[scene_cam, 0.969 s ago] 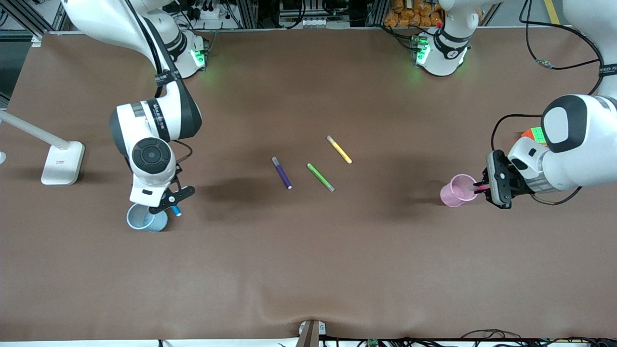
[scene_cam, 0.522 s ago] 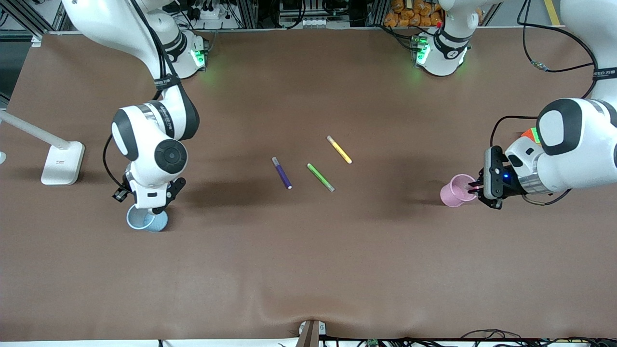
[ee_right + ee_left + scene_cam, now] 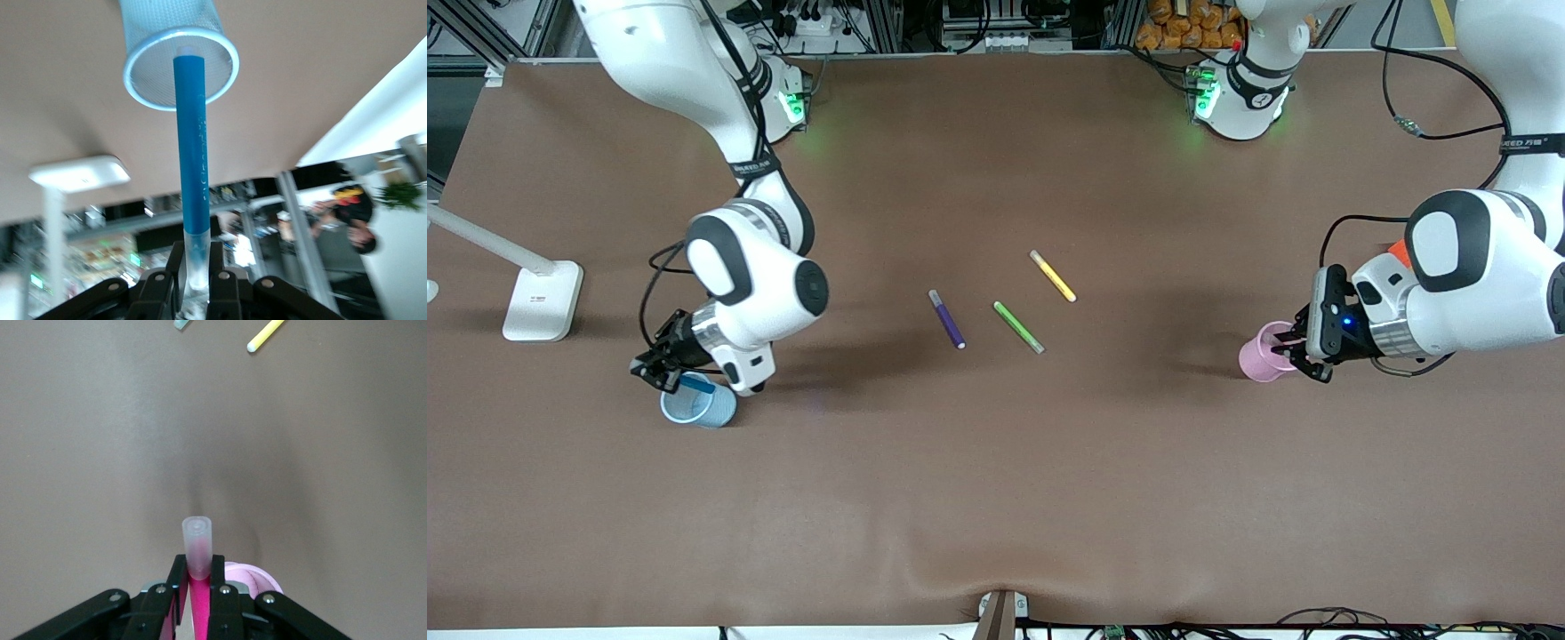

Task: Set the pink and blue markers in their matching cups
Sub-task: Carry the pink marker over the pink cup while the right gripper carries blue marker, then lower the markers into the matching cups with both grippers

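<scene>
Nearest the front camera, toward the right arm's end of the desk, stood the light blue mesh cup. The right gripper hung just over its rim, clamped on the blue marker, which slanted steeply down toward the cup's mouth. In the right wrist view the blue marker ran from the pinched greyish end straight to the cup's opening, its tip at or just inside the rim.

A little farther back, toward the left arm's end, the pale pink cup stood with the left gripper beside its rim. That gripper was closed on the pink marker, the paler end poking out past the fingers and the cup's edge just beside them.

Farther still, mid-desk, lay the purple marker, the green marker and the yellow marker — none involved.

The risks, as I judge them: the pink marker was held shallow rather than upright, so a release could let it tip over the rim and roll away — and either light cup could be knocked over if a finger nudged its wall.
</scene>
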